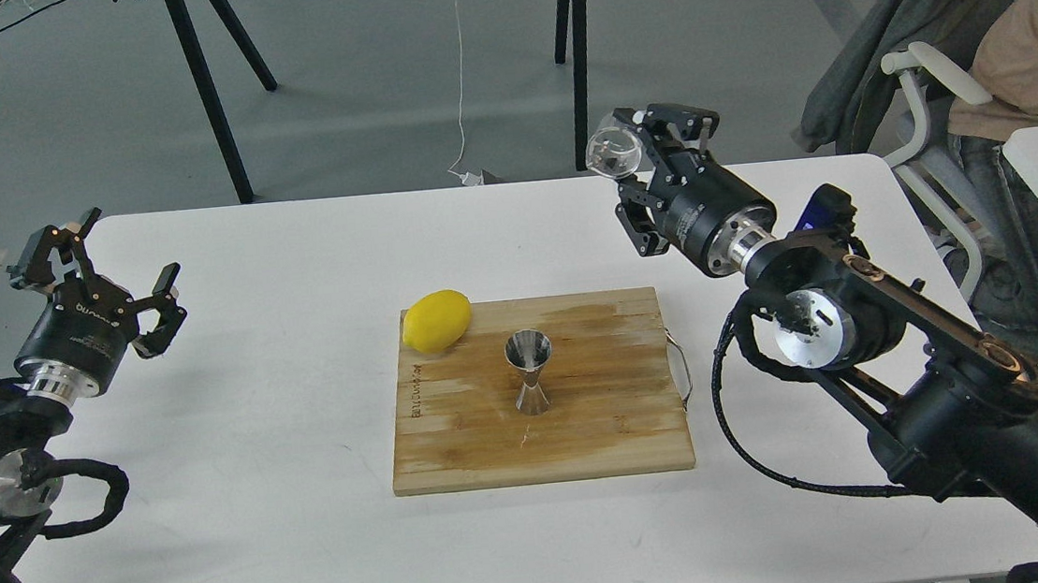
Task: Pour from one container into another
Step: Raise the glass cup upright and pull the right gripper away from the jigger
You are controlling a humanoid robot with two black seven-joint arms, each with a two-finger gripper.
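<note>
Now right pincer grips glass cup, tipped, well above/behind jigger; left pincer open.

We see a white table carrying a wooden cutting board in warm tan, streaked with paler worn patches and one darker band along its far edge; small dark lettering runs up its left side. On it lies a bright yellow lemon and a shiny silver jigger with grey reflections. Our right pincer is black and clasps a colourless, see-through glass cup. Our left pincer is black too, with silver metal rings at the wrist. The floor is a dull grey-green.
</note>
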